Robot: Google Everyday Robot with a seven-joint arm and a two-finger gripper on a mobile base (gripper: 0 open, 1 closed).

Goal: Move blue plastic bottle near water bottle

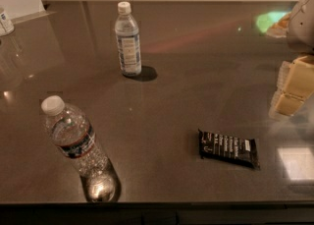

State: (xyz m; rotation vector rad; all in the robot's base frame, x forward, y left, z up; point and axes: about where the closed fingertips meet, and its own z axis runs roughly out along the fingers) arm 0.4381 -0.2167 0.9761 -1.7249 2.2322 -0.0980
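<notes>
One gripper (293, 86), cream-padded, enters from the frame's right edge at about 3 o'clock, holding nothing; whether it is open or closed I cannot tell. Nearest to it, at about 5 o'clock on the dark glossy countertop (196, 71), lies a black snack bar wrapper (228, 149), flat and well apart from both bottles. The blue plastic bottle (127, 40) stands upright toward 11 o'clock, far across the surface from the gripper and untouched. The water bottle (78, 148), with its dark label band, appears to stand at about 8 o'clock near the front edge, well apart from the blue one. I judge the task to be at the reach stage, nothing grasped yet. The next move calls for travelling toward 10 o'clock to the blue bottle, closing around its body below the cap, then carrying it toward 7 o'clock and setting it down just beside the water bottle without knocking it.
</notes>
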